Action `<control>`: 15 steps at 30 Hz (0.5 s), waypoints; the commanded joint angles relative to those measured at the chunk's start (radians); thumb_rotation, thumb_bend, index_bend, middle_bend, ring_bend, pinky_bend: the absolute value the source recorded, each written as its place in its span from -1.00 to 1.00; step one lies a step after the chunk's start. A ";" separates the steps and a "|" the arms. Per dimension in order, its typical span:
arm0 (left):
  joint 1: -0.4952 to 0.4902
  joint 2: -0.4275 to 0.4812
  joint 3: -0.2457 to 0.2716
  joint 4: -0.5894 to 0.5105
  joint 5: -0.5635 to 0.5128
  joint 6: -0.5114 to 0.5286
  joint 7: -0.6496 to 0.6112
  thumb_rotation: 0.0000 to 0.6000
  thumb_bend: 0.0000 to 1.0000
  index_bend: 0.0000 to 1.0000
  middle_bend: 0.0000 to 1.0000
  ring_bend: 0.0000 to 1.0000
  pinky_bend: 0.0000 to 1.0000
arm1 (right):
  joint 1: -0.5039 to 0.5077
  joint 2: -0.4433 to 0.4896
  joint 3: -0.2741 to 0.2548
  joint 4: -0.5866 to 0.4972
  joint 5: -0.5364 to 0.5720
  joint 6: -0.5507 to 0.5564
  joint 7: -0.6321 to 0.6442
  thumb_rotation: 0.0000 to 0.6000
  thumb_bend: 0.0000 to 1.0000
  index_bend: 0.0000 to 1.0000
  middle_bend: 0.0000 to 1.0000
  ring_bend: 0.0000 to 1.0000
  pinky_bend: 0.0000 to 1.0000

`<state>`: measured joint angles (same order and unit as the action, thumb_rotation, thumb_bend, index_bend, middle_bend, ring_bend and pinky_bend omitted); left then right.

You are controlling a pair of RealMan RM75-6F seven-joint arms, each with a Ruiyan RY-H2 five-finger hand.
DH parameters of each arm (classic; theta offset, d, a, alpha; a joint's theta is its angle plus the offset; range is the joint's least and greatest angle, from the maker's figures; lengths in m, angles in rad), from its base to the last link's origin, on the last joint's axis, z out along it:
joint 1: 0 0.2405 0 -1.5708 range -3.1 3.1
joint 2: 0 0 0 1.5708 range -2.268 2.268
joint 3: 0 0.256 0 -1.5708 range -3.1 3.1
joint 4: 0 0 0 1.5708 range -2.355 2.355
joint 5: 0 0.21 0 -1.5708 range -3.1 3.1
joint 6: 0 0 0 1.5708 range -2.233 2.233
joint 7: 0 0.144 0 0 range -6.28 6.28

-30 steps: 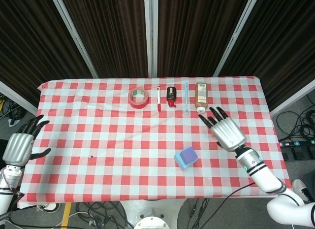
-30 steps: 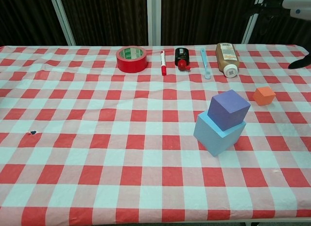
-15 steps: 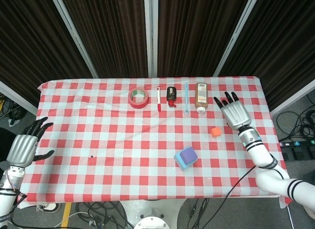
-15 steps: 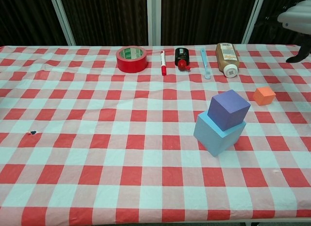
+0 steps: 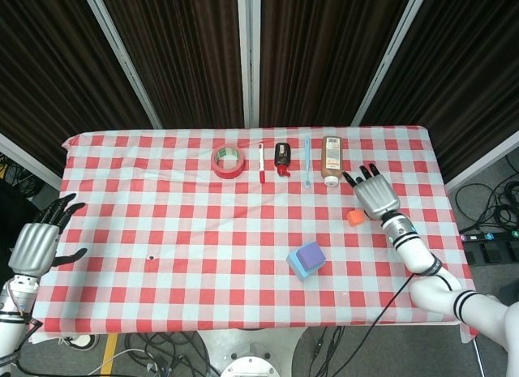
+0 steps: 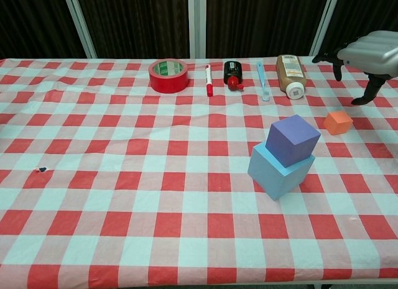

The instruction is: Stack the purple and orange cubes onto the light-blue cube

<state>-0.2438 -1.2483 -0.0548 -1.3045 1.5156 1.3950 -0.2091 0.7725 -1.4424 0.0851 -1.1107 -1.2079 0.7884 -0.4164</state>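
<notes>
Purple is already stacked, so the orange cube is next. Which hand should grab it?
The right hand: it hovers open just beside the orange cube, while the left hand sits at the table's far left edge.

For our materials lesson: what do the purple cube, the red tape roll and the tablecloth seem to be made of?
Purple cube: probably foam or matte plastic, since its faces are flat, dull and glare-free.
Red tape roll: glossy plastic tape wound on a ring, judging by its sheen.
Tablecloth: thin fabric or vinyl, given its slight wrinkles.
</notes>
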 commanded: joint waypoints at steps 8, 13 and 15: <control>-0.001 -0.003 -0.004 0.010 0.000 0.005 -0.007 1.00 -0.59 -0.54 -0.62 -0.74 -0.52 | -0.016 0.038 -0.035 -0.056 -0.004 -0.013 -0.052 1.00 -0.76 -1.00 -0.30 -0.81 -0.79; -0.001 -0.006 -0.004 0.010 0.000 0.005 -0.006 1.00 -0.59 -0.54 -0.62 -0.74 -0.52 | -0.015 0.027 -0.040 -0.053 0.009 -0.039 -0.047 1.00 -0.76 -1.00 -0.30 -0.80 -0.79; -0.003 -0.006 -0.006 0.006 0.002 0.009 -0.001 1.00 -0.59 -0.54 -0.62 -0.74 -0.52 | -0.013 0.016 -0.041 -0.043 0.008 -0.050 -0.035 1.00 -0.76 -1.00 -0.29 -0.80 -0.79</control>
<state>-0.2460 -1.2543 -0.0602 -1.2974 1.5171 1.4031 -0.2114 0.7582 -1.4214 0.0450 -1.1585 -1.1998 0.7435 -0.4570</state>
